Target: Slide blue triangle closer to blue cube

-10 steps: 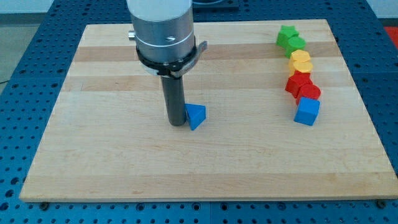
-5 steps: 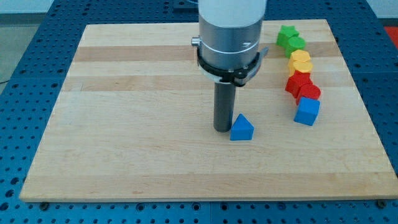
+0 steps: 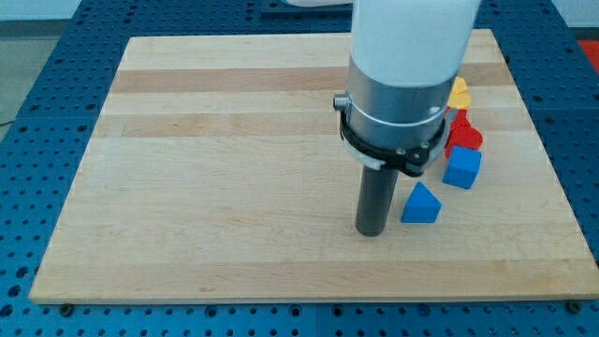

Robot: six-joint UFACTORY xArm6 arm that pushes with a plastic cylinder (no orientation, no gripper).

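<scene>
The blue triangle (image 3: 421,204) sits on the bench toward the view's lower right, upright with its apex pointing up. The blue cube (image 3: 461,168) lies just up and to the right of it, near but apart, with a strip of bare wood between them. My tip (image 3: 372,232) rests on the wood just to the view's left of the blue triangle, with a small gap showing between the two; whether they touch cannot be told for sure. There is no claw on this arm, only the dark rod under a wide grey collar and pale housing, so nothing is grasped or released.

Above the blue cube a red block (image 3: 464,137) touches or nearly touches its top edge, and a yellow block (image 3: 459,92) peeks out higher up; the arm's body hides much of both, so their shapes are unclear.

The bench (image 3: 215,168) is a pale wooden board of joined planks with faintly differing tones, its grain running left to right. It lies on a blue perforated surface (image 3: 28,131) that shows on all sides, dotted with regular holes.
</scene>
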